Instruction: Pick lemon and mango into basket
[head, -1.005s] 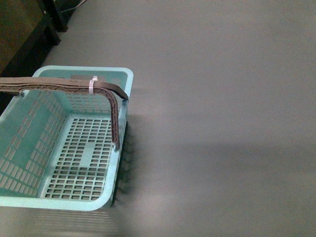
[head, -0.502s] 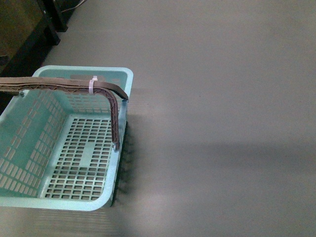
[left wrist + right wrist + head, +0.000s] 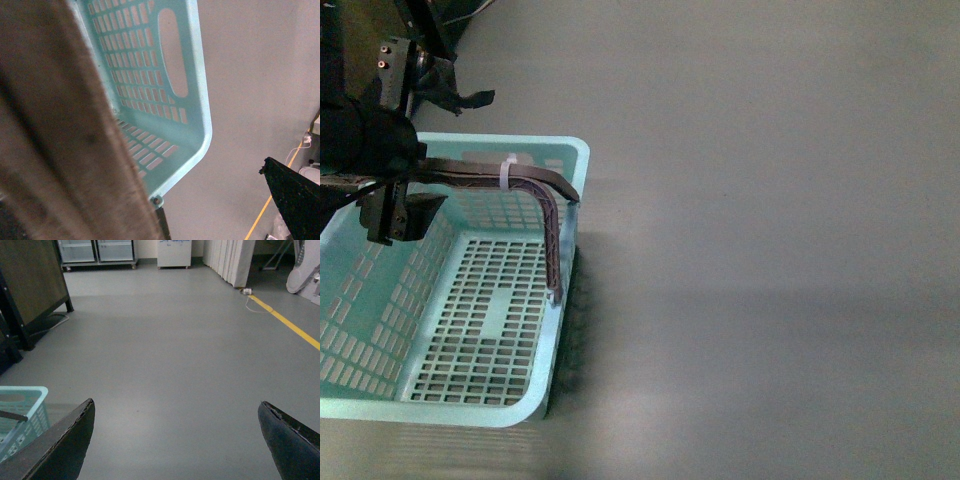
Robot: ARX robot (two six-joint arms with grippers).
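We see a light teal basket [image 3: 582,160] whose walls and bottom are a grid of small rectangular slots, with a dull brown handle [image 3: 552,235] bearing a white zip tie [image 3: 507,172]. The floor [image 3: 770,250] is plain matte grey, crossed by one yellow line [image 3: 292,327]. The right hand [image 3: 176,407] has black fingers [image 3: 65,450].

A smooth grey floor [image 3: 770,250] carries everything here. The teal basket [image 3: 440,410] sits flat on it, casting a shadow along one side. Beyond the basket a dark stand [image 3: 30,295] rests on the floor. Well away from the basket runs a yellow line [image 3: 292,326], with a white cable [image 3: 246,291] at its far end.
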